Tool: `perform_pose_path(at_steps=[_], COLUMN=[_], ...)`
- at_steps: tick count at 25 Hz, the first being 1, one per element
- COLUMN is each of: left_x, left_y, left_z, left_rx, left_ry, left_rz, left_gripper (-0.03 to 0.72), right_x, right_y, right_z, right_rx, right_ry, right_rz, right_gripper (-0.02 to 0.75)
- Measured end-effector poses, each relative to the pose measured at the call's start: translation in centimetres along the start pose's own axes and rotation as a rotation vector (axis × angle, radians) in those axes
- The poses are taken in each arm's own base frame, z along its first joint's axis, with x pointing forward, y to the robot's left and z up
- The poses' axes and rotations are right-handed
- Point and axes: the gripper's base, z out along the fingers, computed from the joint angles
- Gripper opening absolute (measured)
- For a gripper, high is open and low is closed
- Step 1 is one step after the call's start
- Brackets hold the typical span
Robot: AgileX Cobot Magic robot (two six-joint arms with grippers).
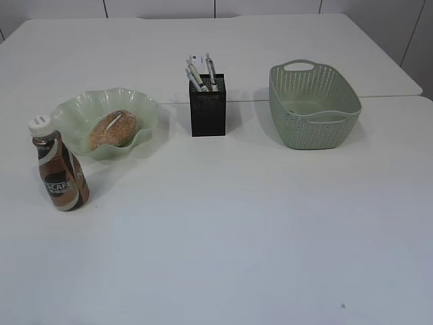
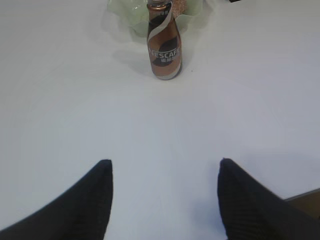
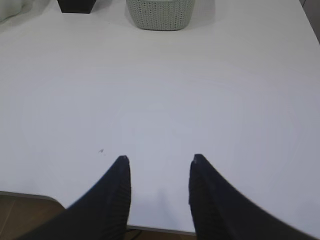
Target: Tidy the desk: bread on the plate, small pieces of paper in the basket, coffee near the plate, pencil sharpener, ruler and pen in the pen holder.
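Bread point(image 1: 113, 128), a seeded brown roll, lies on the green plate point(image 1: 145, 108), with the coffee point(image 1: 59, 166) upright just beside it. The left gripper point(image 2: 162, 172) and right gripper point(image 3: 157, 165) both gape empty, well apart from them.

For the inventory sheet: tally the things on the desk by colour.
Green: 2, plate and basket
Black: 1, pen holder
Brown: 2, bread and coffee bottle
Total: 5, not counting the items inside the holder.
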Motion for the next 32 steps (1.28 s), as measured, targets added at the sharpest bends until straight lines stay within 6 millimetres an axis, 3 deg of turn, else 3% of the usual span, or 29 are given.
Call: perform_pose_path(at_steps=[32], left_x=[-0.03], left_y=[-0.03], left_z=[0.04], left_rx=[-0.039], left_ry=[0.003], left_rz=[-0.022], left_gripper=[0.466], right_x=[-0.02], right_y=[0.0], right_z=[0.0], right_rx=[0.0], right_ry=[-0.002], right_rz=[0.0], right_gripper=[0.323])
